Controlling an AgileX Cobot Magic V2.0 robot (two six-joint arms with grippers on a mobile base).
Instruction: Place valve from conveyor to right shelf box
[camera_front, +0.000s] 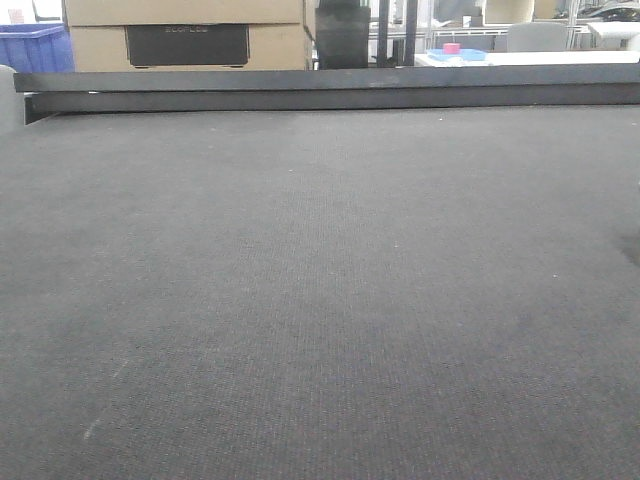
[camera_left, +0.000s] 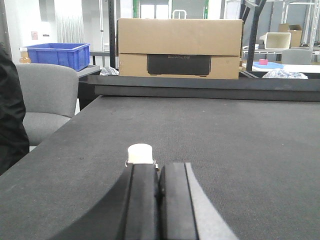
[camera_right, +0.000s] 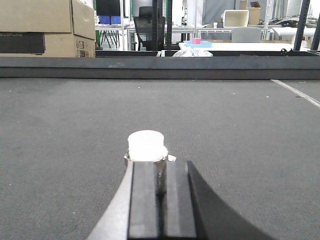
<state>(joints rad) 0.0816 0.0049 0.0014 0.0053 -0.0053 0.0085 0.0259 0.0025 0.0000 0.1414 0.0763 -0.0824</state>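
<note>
A: State of the left gripper (camera_left: 159, 170)?
B: Pressed together, no gap. Tipped by a white cap (camera_left: 140, 152) with a metal collar, slightly left of the seam; clamped or built in, cannot tell.
A: And the belt (camera_left: 225, 140)?
B: Flat under and ahead of the jaws, stretching to the dark rail (camera_left: 200, 86).
A: Over to the right gripper (camera_right: 160, 167)?
B: Together as well, with a bright metal sliver in the seam. Another white cap (camera_right: 146, 145) at the tips, lower part hidden; truly gripped or not, unclear.
</note>
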